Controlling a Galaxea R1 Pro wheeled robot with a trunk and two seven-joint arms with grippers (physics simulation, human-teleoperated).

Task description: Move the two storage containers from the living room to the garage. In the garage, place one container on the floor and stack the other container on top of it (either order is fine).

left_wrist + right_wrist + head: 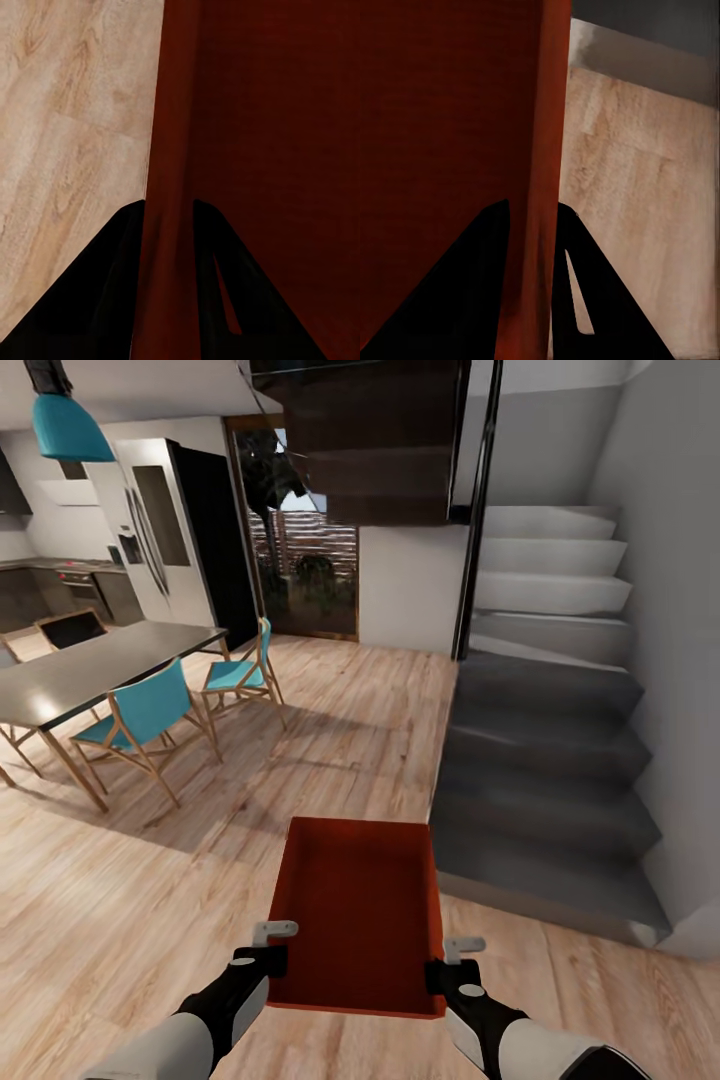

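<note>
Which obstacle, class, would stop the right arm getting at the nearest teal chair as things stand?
Probably not reachable: the right claw is shut on the storage container it carries with the left claw, and the teal chair stands off across the wood floor.

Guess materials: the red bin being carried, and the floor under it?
Storage container: looks like matte moulded plastic, uniform red-orange with fine ribbing on its wall, no gloss. Floor: light wood planks, visible grain and seams, low sheen; could be laminate.

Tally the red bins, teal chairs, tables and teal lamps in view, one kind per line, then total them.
Red bin: 1
Teal chairs: 2
Dining table: 1
Teal lamp: 1
Total: 5
</note>
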